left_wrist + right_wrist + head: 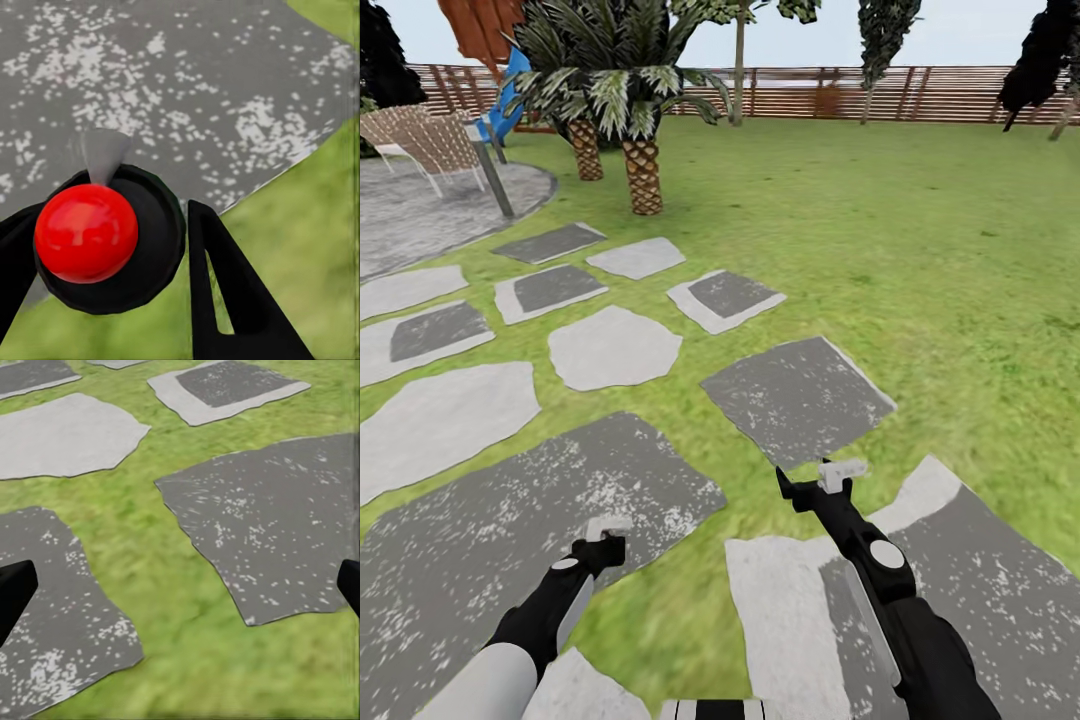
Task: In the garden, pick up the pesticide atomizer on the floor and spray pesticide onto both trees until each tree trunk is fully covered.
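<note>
Two pincers, left (606,527) holding atomizer (86,232) (label unseen)

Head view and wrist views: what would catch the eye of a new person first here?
First, the big grey paving slabs scattered over the green lawn, running from the robot toward the two short palms ahead on the left. In the left wrist view, a shiny red ball-shaped top sits in a dark round object between the left end effector fingers.
</note>
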{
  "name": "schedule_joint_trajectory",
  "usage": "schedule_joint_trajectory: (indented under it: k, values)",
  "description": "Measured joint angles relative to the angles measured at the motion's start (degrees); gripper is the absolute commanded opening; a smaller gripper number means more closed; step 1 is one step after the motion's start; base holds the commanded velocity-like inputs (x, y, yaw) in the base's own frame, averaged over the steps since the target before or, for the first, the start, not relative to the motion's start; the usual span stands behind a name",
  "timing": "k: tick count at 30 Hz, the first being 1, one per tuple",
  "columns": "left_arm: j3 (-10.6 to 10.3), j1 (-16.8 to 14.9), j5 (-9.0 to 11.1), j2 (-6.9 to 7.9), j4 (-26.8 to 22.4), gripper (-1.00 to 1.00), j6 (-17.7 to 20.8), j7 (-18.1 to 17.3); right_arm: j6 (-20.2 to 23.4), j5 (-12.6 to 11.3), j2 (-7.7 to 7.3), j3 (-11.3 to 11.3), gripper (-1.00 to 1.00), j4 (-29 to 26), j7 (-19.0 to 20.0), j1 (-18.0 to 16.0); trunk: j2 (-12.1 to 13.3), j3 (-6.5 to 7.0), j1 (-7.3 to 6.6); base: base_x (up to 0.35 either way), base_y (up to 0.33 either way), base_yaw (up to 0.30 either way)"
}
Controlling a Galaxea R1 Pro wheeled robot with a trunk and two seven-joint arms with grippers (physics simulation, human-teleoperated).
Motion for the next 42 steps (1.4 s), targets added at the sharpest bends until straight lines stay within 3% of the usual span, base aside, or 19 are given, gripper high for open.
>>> schedule_joint_trajectory:
  k: [22,42]
  values:
    - [-0.01,-0.08,0.1,-0.12,0.0,-1.0,-0.09,-0.03,-0.08,-0.05,0.04,0.0,1.0,0.64,0.0,0.0,8.82,4.09,-4.83,0.0,0.0,-0.295]
    - [0.0,-0.08,0.0,-0.37,0.0,-1.0,-0.09,-0.02,-0.09,-0.01,0.05,-0.35,1.0,0.7,0.0,0.0,8.84,4.55,-4.84,0.0,0.0,-0.295]
